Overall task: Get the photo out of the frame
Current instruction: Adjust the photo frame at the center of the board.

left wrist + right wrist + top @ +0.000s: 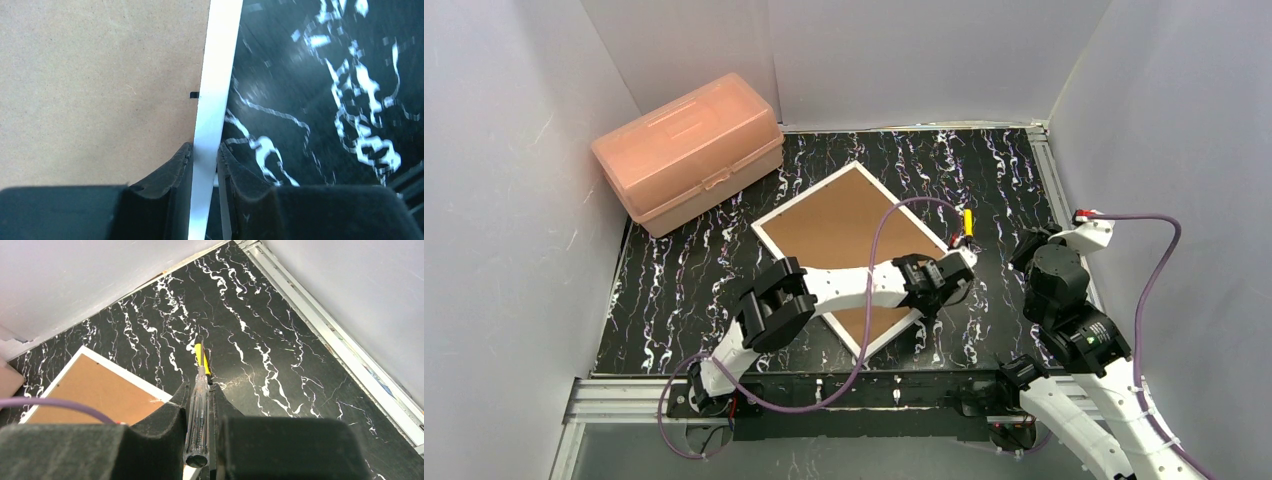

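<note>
Two grippers sit close to the right corner of the frame (834,220). It lies flat on the black marbled table (1004,170), turned cornerwise, with its brown fibreboard back up and a thin white border all round. We cannot see the photo in any view, since only the back of the frame shows.

Entry, the left gripper (205,147): its arm reaches across the near half of the frame to the near-right edge. In the wrist view its two fingers straddle the white border, one on the board side and one on the table side. Both pads lie against the border and we make out no gap, so we record it as clamped on that edge. A small black tab (194,95) sits at the seam of board and border, just ahead of the fingers.

Entry, the right gripper (199,390): it is closed on a screwdriver (197,425) with a clear handle. The tool runs lengthwise between the fingers, its butt end toward the camera and its shaft pointing away from it. We see a separate yellow tool on the table just beside the frame's right corner. The screwdriver's tip is well clear of the table.

A pink box (689,150), lid closed, stands in the far left corner, near the frame but apart from it.
</note>
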{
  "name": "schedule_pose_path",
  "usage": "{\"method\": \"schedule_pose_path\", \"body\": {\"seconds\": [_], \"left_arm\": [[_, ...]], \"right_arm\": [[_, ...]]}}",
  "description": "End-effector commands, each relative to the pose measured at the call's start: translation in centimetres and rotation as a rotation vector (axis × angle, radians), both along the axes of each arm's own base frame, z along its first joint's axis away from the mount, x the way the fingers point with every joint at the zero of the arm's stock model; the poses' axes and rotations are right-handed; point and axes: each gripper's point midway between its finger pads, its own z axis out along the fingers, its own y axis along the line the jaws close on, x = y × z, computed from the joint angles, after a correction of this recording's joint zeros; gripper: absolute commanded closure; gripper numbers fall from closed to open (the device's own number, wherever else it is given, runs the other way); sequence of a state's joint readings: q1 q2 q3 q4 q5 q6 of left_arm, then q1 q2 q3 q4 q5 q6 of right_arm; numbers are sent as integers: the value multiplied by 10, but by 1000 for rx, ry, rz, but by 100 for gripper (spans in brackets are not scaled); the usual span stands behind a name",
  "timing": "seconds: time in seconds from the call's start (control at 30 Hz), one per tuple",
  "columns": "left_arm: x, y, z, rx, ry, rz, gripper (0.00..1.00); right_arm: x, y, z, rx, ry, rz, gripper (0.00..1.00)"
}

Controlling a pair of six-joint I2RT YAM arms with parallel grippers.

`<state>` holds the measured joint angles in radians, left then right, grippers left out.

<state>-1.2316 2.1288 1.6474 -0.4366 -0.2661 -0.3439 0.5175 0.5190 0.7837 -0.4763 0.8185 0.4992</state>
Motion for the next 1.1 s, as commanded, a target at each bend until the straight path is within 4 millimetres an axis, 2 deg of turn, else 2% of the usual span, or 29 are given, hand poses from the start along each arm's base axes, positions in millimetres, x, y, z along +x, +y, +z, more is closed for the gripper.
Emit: {"method": "schedule_pose_path", "body": {"seconds": [0.0, 0.17, 0.23, 0.33, 0.53, 0.6, 0.67, 0.77, 0.87, 0.9, 1.0, 1.07], "left_arm": [[46, 18, -19, 26, 63, 151, 88], [72, -29, -9, -245, 226, 233, 89], [83, -42, -6, -320, 267, 301, 89], [97, -54, -3, -404, 329, 374, 89], [127, -82, 11, -554, 342, 417, 88], [133, -89, 21, -592, 365, 404, 87], [135, -92, 39, -618, 360, 371, 81], [131, -77, 62, -589, 302, 312, 65], [123, -48, 85, -540, 251, 269, 52], [120, -35, 102, -530, 224, 241, 49], [115, 11, 116, -432, 157, 231, 41], [118, 49, 123, -351, 101, 254, 38]], "right_arm": [[-5, -12, 20, 32, -57, -64, 99], [-7, -12, 23, 42, -59, -63, 99], [-7, -13, 24, 41, -58, -65, 99], [-9, -13, 27, 42, -59, -62, 99], [-11, -12, 23, 59, -50, -54, 99], [-11, -10, 22, 68, -47, -44, 99], [-10, -7, 20, 69, -37, -33, 99], [-8, -4, 18, 66, -21, -22, 99], [-6, 0, 13, 66, -10, -6, 99], [-5, 2, 11, 68, -6, 3, 99], [-1, 11, 4, 76, 7, 40, 99], [2, 19, -3, 82, 23, 70, 99]]}}
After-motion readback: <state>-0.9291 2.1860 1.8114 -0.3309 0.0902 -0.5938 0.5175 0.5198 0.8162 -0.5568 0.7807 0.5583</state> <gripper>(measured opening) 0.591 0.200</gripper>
